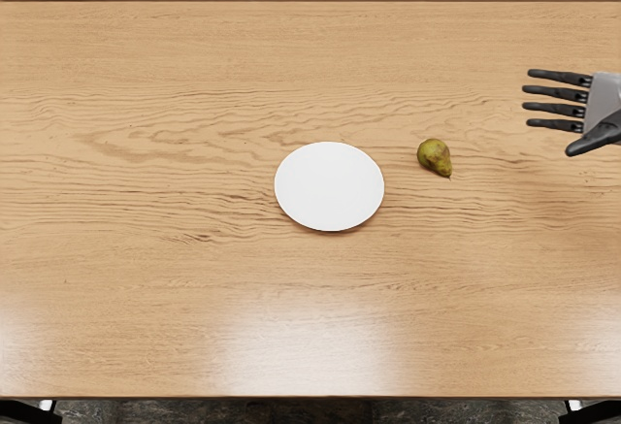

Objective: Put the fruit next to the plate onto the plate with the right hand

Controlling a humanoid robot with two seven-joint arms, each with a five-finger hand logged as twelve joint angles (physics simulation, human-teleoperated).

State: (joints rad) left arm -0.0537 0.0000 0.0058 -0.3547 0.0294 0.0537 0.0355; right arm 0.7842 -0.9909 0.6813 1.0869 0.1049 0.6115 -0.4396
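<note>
A small yellow-green pear lies on its side on the wooden table, just to the right of a round white plate with nothing on it. A narrow gap separates the two. My right hand comes in from the right edge, well to the right of the pear and slightly farther back. Its dark fingers are stretched out flat toward the left and hold nothing. The left arm does not show.
The wooden table fills nearly the whole view. Its far edge meets a brown wall at the top, and its front edge runs along the bottom.
</note>
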